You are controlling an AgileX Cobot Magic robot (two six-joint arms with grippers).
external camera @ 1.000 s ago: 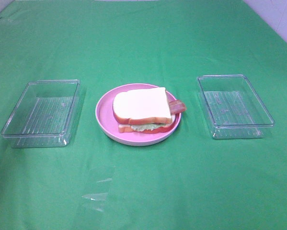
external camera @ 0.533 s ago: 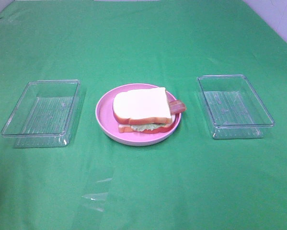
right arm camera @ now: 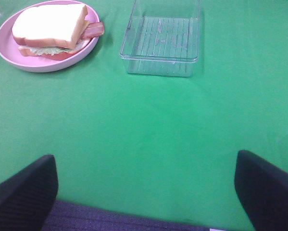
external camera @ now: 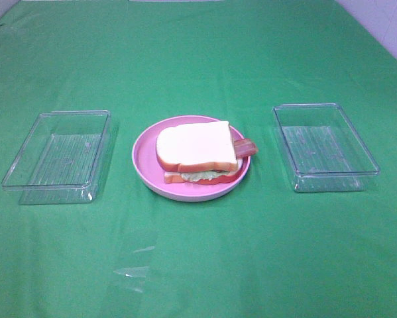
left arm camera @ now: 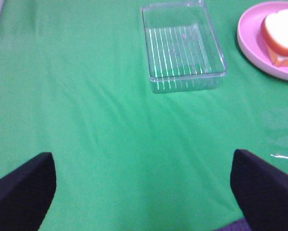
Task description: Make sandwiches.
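Observation:
A stacked sandwich rests on a pink plate in the middle of the green cloth: white bread with orange-brown crust on top, lettuce and a bacon strip poking out at its right side. The left wrist view catches the sandwich on the plate; the right wrist view shows the sandwich on the plate. My left gripper is open over bare cloth, far from the plate. My right gripper is open too, with nothing between its fingers. Neither arm appears in the high view.
An empty clear plastic box stands left of the plate and another stands right of it. The same boxes appear in the wrist views, the left one and the right one. Green cloth covers the table.

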